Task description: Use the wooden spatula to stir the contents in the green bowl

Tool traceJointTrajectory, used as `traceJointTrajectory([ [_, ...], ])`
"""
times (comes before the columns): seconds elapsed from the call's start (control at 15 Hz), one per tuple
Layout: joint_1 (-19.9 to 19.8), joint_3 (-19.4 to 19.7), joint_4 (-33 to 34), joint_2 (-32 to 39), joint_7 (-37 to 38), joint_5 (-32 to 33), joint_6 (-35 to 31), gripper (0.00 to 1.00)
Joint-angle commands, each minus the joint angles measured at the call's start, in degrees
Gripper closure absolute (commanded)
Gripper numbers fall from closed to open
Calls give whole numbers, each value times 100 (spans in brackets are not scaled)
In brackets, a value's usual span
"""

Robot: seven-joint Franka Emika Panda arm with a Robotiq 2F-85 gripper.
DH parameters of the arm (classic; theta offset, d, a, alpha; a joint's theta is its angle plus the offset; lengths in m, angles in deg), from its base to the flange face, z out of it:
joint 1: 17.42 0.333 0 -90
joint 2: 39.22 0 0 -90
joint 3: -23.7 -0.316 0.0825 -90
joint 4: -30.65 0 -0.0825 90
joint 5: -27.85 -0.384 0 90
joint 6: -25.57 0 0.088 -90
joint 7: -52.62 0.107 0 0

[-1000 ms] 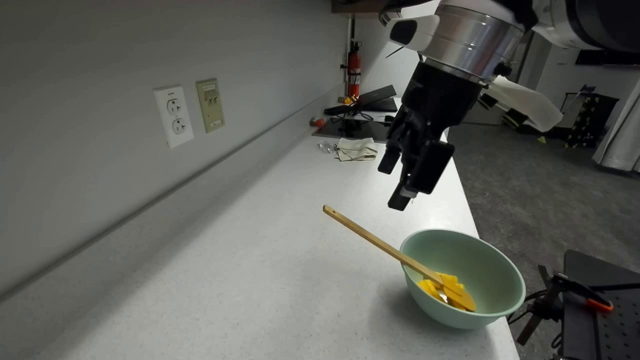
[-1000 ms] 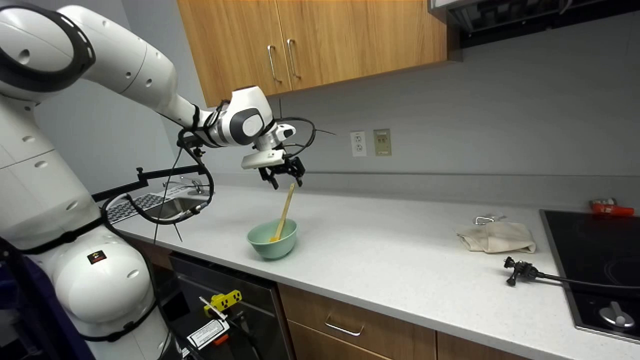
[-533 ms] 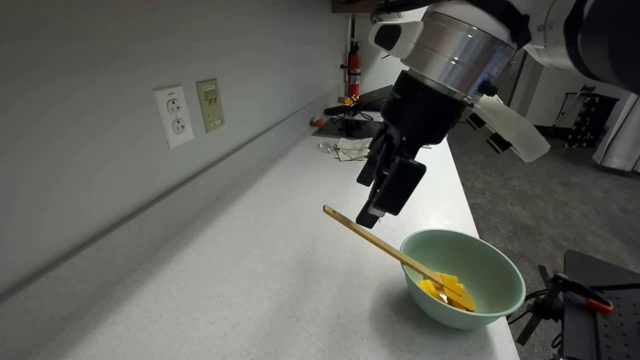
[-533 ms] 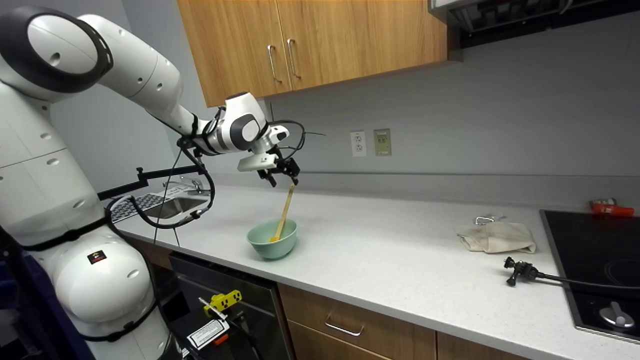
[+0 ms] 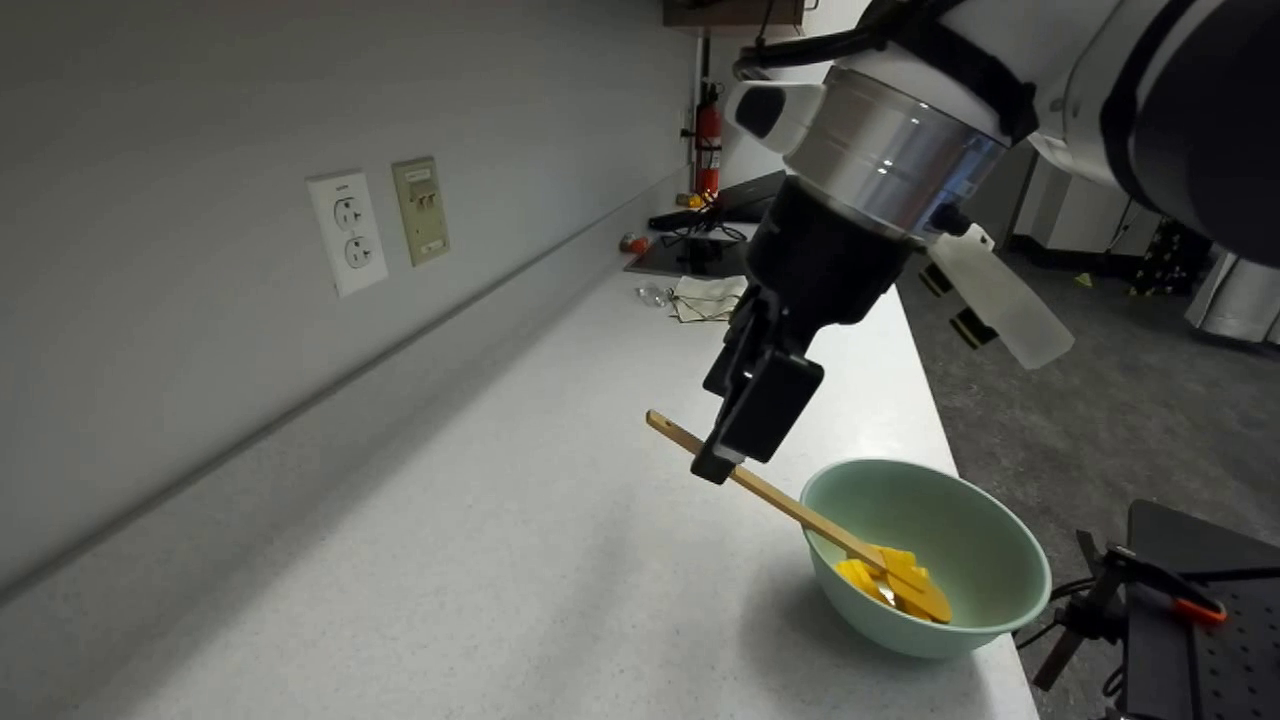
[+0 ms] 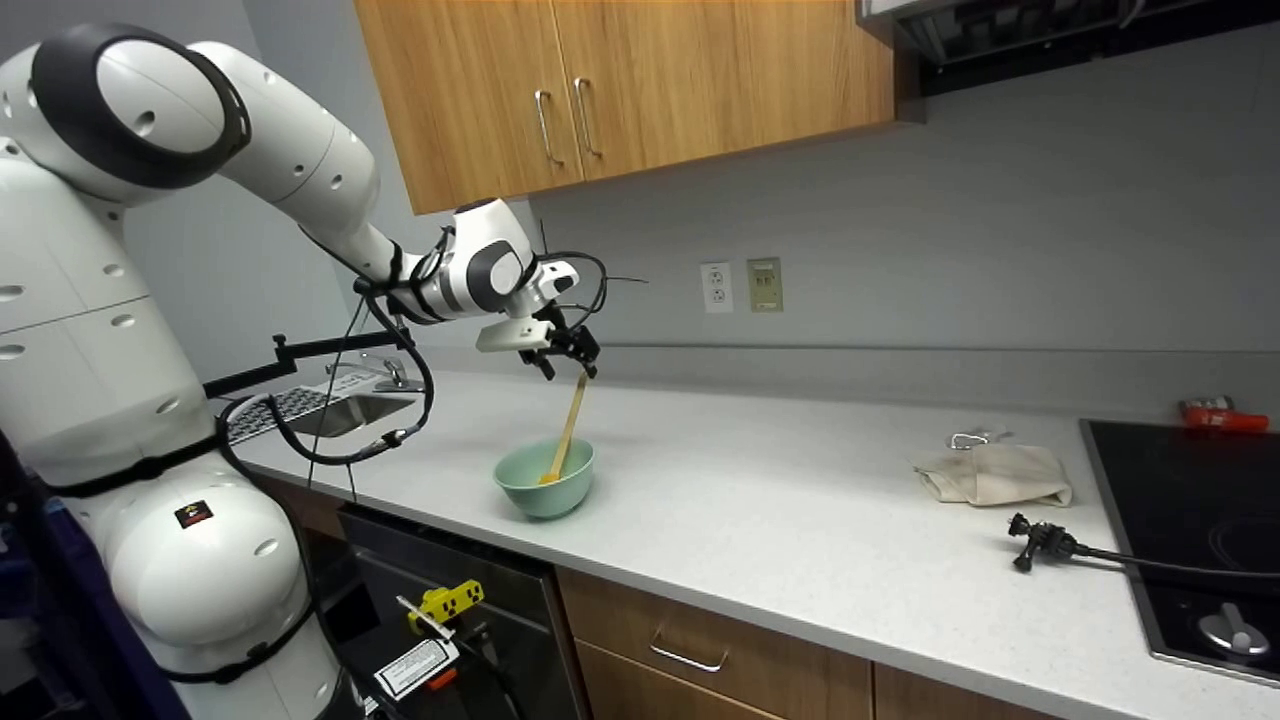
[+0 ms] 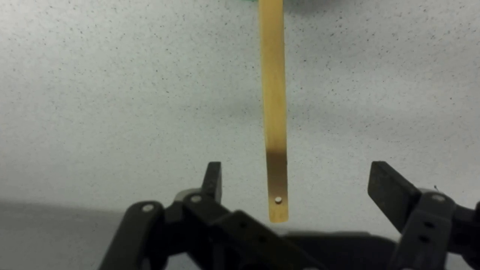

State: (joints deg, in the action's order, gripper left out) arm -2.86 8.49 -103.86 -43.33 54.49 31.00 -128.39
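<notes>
Wooden spatula (image 5: 765, 490), 1 ea.: tilted on rim of green bowl (image 5: 985, 545), blade inside w/ yellow contents (image 5: 856, 573). Bowl on wht. counter (image 5: 480, 560). Gripper (image 7: 295, 174): unclenched, jaws wide; spatula hdl. betw. in wrist view.

Tool (image 7: 295, 167) downward, jaws wide apart.

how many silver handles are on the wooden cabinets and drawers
3: a left handle and a right handle side by side on the upper cabinet, plus a drawer handle below the counter. More may be out of frame.
</notes>
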Motion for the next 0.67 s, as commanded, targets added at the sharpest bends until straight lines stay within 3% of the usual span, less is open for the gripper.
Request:
traceJointTrajectory([
  [0.0,22,28,197,248,-188,-187,-161,0],
  [0.6,5,24,424,523,-621,-574,-135,2],
])
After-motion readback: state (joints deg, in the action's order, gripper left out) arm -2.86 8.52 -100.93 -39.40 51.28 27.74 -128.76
